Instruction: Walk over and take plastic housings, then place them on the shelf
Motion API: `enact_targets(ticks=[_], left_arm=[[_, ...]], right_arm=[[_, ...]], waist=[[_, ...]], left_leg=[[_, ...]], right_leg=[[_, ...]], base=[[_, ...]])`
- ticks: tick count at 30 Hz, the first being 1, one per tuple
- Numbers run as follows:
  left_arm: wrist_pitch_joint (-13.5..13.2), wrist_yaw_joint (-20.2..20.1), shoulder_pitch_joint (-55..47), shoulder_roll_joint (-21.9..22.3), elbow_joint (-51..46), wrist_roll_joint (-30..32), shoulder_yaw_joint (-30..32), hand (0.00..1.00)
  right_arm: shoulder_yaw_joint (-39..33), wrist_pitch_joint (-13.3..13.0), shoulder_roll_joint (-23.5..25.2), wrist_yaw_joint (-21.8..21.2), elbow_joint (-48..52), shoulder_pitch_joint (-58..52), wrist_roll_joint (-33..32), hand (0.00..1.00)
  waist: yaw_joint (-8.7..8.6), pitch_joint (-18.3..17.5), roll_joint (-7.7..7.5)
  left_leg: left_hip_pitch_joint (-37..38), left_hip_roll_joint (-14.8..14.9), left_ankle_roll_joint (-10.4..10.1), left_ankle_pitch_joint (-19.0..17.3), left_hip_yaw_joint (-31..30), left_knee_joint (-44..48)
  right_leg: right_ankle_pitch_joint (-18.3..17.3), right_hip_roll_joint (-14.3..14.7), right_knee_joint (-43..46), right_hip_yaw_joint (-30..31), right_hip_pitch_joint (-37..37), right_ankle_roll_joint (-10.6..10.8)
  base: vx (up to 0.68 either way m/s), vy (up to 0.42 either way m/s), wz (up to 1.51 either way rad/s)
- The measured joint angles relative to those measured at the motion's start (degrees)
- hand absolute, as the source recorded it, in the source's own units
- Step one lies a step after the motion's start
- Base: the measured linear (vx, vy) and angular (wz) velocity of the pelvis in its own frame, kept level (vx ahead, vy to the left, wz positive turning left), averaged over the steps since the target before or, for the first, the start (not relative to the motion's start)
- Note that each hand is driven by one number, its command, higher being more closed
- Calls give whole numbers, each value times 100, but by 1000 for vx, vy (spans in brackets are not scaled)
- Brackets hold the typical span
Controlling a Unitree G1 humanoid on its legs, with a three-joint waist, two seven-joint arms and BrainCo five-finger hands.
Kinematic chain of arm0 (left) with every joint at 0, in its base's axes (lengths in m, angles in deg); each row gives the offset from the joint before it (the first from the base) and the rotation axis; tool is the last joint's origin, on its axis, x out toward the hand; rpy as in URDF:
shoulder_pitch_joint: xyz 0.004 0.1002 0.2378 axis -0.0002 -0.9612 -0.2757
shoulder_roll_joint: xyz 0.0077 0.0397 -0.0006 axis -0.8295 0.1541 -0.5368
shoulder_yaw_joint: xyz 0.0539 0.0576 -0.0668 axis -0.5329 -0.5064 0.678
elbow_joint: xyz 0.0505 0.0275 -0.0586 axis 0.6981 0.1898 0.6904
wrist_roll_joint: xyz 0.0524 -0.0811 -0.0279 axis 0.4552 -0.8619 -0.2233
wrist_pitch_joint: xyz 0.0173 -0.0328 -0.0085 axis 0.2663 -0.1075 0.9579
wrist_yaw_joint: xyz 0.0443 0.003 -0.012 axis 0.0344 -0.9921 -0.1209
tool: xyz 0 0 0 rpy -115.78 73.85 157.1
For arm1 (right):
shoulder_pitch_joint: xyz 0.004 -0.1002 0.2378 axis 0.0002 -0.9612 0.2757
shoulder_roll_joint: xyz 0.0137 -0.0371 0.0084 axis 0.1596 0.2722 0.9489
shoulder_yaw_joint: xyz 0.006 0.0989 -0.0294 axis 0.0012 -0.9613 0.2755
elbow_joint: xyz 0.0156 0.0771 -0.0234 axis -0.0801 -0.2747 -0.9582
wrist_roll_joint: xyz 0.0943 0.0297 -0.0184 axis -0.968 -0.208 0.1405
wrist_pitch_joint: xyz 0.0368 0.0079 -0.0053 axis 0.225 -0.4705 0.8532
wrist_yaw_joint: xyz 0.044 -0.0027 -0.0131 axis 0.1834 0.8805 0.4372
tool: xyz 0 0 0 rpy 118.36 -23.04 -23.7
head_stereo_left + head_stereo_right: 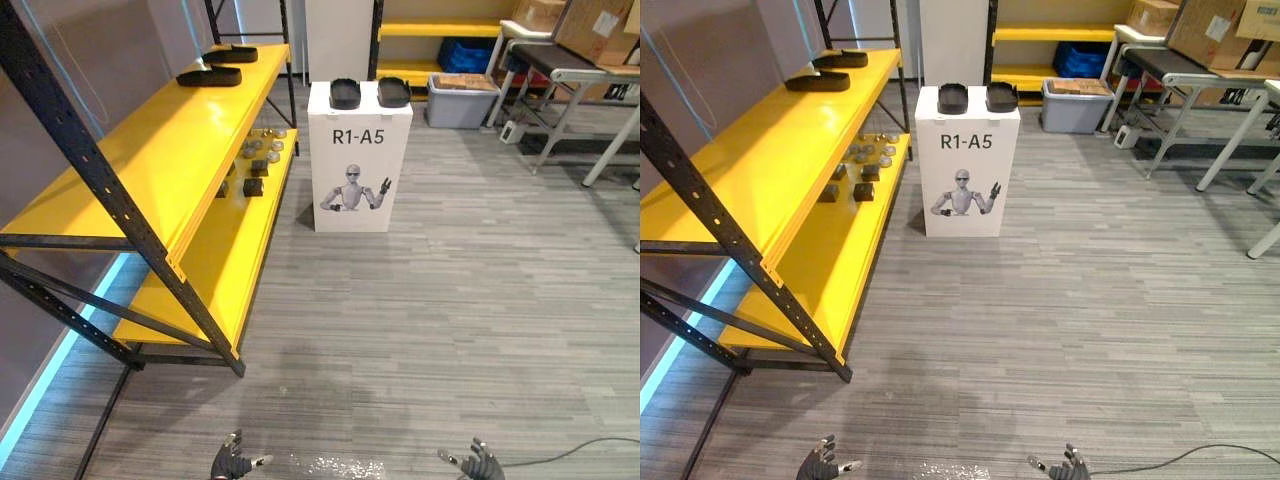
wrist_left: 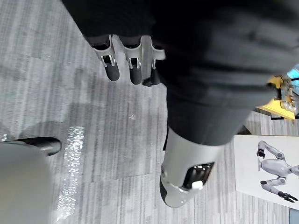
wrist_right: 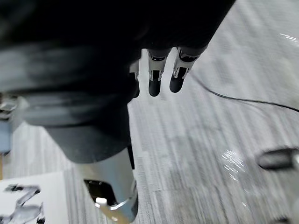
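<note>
Two black plastic housings [image 1: 345,93] [image 1: 393,92] lie side by side on top of a white box stand [image 1: 358,170] marked with a robot picture, some way ahead on the floor. Two more black housings [image 1: 209,76] [image 1: 230,54] rest at the far end of the yellow shelf's [image 1: 150,160] top board, on the left. My left hand [image 1: 232,462] and right hand [image 1: 478,464] hang low at the near edge of the view, far from the stand. Both are open and hold nothing; their fingers [image 2: 122,63] [image 3: 161,74] point at bare floor.
The shelf's lower board [image 1: 235,240] carries several small dark and silver parts [image 1: 255,165]. Its black diagonal struts [image 1: 120,210] reach toward me. At the back right stand white-legged tables [image 1: 570,90], a grey bin [image 1: 460,100] and another yellow rack [image 1: 430,40]. Grey plank floor lies between me and the stand.
</note>
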Motion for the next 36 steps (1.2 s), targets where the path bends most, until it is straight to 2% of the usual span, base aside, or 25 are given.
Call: enact_targets(ticks=[4,14,22,24,25,26,27,28,29,31,33,34,35,36], left_arm=[[-13,-51,-7,-27,-164,115,115,0],[-32,-93,-46,21,-430,103,339,0],[-33,-66,-243,166,-817,87,456,0],[-33,-34,-247,187,-940,52,482,0],[-33,-3,-250,207,-1053,-27,501,0],[-32,21,-240,226,-1083,-79,512,0],[-32,33,-218,234,-1091,-113,524,0],[-32,57,-208,233,-1093,-134,559,0],[-31,73,-152,196,-1092,-136,553,0],[-18,132,-120,173,-1076,-138,535,0],[-3,198,-36,159,-1061,-152,535,0],[1,219,88,151,-1023,-186,536,0],[1,231,228,152,-1012,-240,520,0],[1,233,263,149,-1008,-243,513,0]], right_arm=[[-1,-15,-113,-118,229,9,354,0],[-1,-14,-181,-233,284,25,273,0],[-13,-11,-174,-211,329,88,-48,0],[-141,-9,-152,-194,422,142,-59,0],[-217,-9,-155,-149,421,228,-115,0],[-235,-8,-175,-97,415,309,-168,0],[-230,-7,-171,-87,412,319,-169,0],[-199,-7,-125,-84,415,448,-170,0],[-169,-5,-48,-81,413,490,-170,0],[-74,7,0,-78,412,435,-170,0],[-18,8,-9,-55,411,447,-174,0],[24,9,-37,-40,389,509,-177,0],[24,7,-54,-22,388,566,-193,0],[24,7,-58,-16,388,576,-202,0]], waist=[[-35,66,4],[-99,118,64],[-70,136,167],[-25,152,172],[-24,190,168],[-10,228,192],[-1,252,168],[13,268,205],[-6,370,147],[-27,441,142],[-61,495,137],[-109,577,182],[-191,652,279],[-202,671,301]], left_leg=[[127,8,-65,-45,118,-78],[192,36,-170,-185,293,-34],[-200,62,-49,-484,404,400],[-436,80,-34,-739,425,790],[-543,82,-4,-936,424,1077],[-590,98,37,-1139,427,1320],[-605,112,107,-1244,427,1386],[-539,130,164,-1363,411,1433],[-364,101,219,-1470,376,1458],[-88,94,266,-1659,262,1481],[187,129,270,-1766,132,1441],[397,246,259,-1803,36,1313],[614,447,241,-1798,-82,1096],[658,496,206,-1792,-99,1053]], right_leg=[[35,5,-132,54,114,59],[35,13,-173,209,139,85],[0,16,-185,294,-83,132],[-202,2,72,294,-264,251],[-431,-29,480,285,-380,328],[-634,-63,1080,252,-594,609],[-684,-68,1483,192,-773,688],[-711,-149,2556,5,-1242,728],[-706,-325,3671,-229,-1708,749],[-825,-535,4348,-542,-2040,684],[-919,-640,4191,-796,-2352,629],[-915,-596,3796,-943,-2575,598],[-813,-475,3238,-1104,-2828,454],[-770,-438,3096,-1131,-2881,417]], base=[[64,8,-14],[-6,0,-11],[-36,9,-9],[54,28,-4],[111,47,0],[105,48,-4],[110,67,-8],[137,78,2],[167,79,12],[326,62,25],[491,12,33],[517,-62,53],[534,-81,49],[579,-131,62]])
